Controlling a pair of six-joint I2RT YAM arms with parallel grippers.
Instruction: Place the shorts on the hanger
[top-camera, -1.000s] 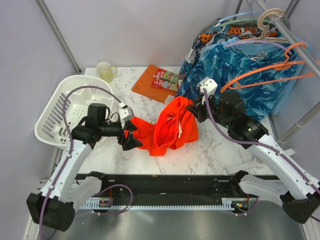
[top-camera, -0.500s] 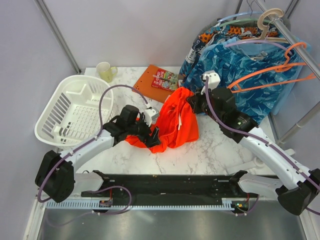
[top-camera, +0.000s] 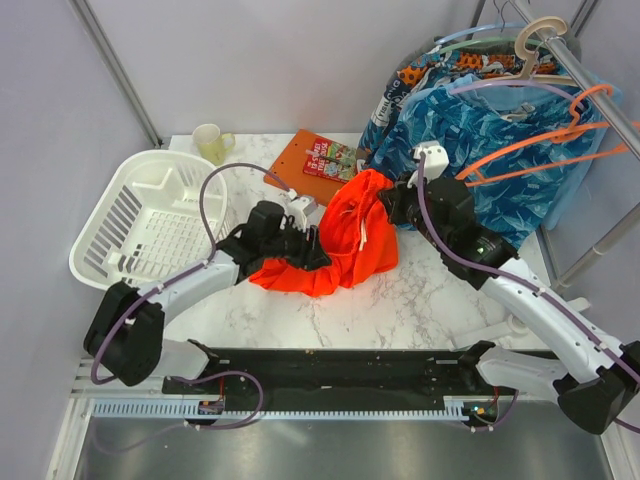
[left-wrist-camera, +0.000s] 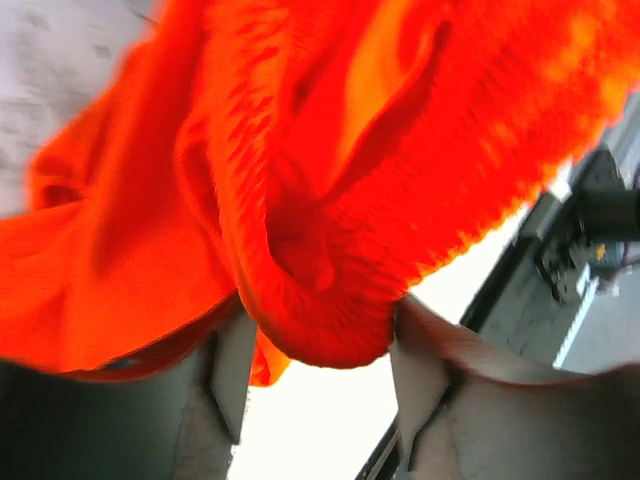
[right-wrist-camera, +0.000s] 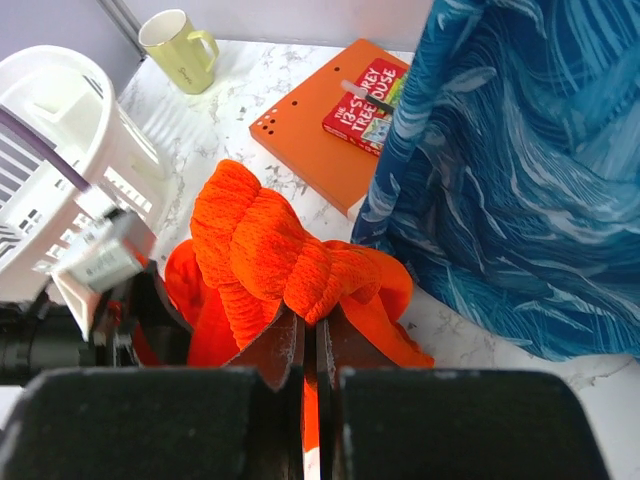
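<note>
The bright orange-red shorts (top-camera: 345, 250) hang bunched above the marble table's middle. My right gripper (top-camera: 385, 205) is shut on their top fold, seen close up in the right wrist view as crumpled shorts (right-wrist-camera: 265, 250) pinched at the right gripper (right-wrist-camera: 315, 325). My left gripper (top-camera: 318, 250) is at the shorts' left side. In the left wrist view a rolled edge of the shorts (left-wrist-camera: 320, 220) sits between the tips of the left gripper (left-wrist-camera: 318, 335), whose jaws stand apart. The orange hanger (top-camera: 530, 150) hangs on the rail at the back right, over a blue garment.
A white laundry basket (top-camera: 140, 220) sits at the left, a pale mug (top-camera: 212, 143) behind it. An orange board with a book (top-camera: 318, 162) lies at the back centre. The blue patterned garment (top-camera: 480, 130), a pale blue hanger and a beige hanger (top-camera: 540, 35) hang from the metal rail (top-camera: 595, 80).
My left arm has swung right from beside the basket to the shorts, and its jaws have narrowed round a fold. My right gripper has moved the shorts slightly back.
</note>
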